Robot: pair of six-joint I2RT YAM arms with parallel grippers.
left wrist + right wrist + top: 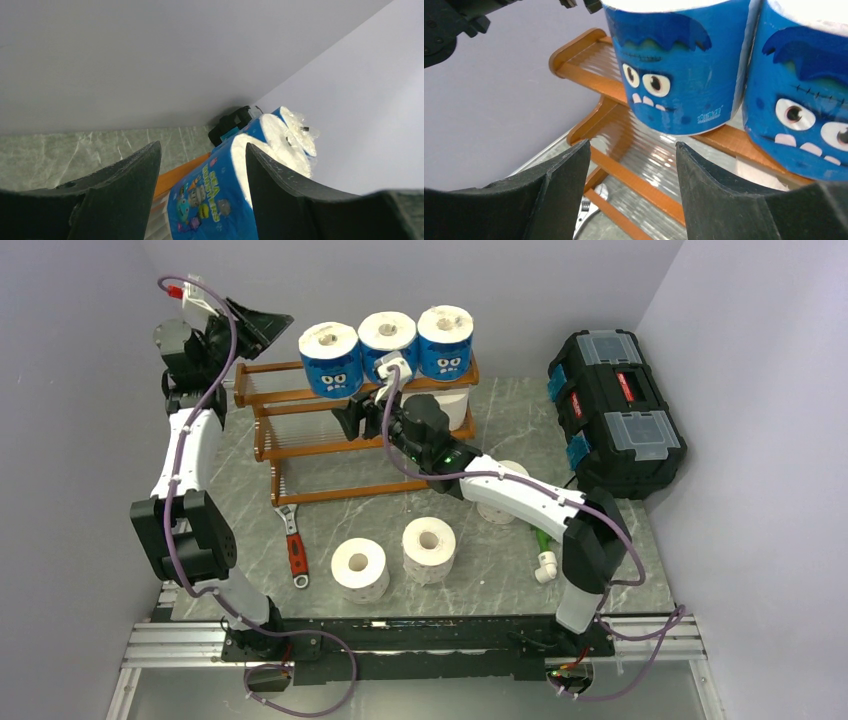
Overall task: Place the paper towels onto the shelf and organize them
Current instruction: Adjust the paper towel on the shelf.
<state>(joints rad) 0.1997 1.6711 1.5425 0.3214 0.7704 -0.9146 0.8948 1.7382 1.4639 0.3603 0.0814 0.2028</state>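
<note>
The orange-brown shelf (300,445) stands at the back of the table. Three blue-wrapped paper towels (330,360) (388,344) (446,340) stand in a row on its top tier. A white roll (457,406) sits on the middle tier at the right. Two white rolls (360,568) (429,548) stand on the table in front, and another (503,495) is partly hidden behind the right arm. My left gripper (270,332) is open and empty, raised left of the leftmost blue roll (215,195). My right gripper (349,418) is open and empty in front of the middle tier (644,187), below that roll (669,75).
A black toolbox (615,410) stands at the back right. A red-handled wrench (295,545) lies in front of the shelf's left end and shows in the right wrist view (584,210). A white pipe fitting (545,565) lies by the right arm. Walls close in left and right.
</note>
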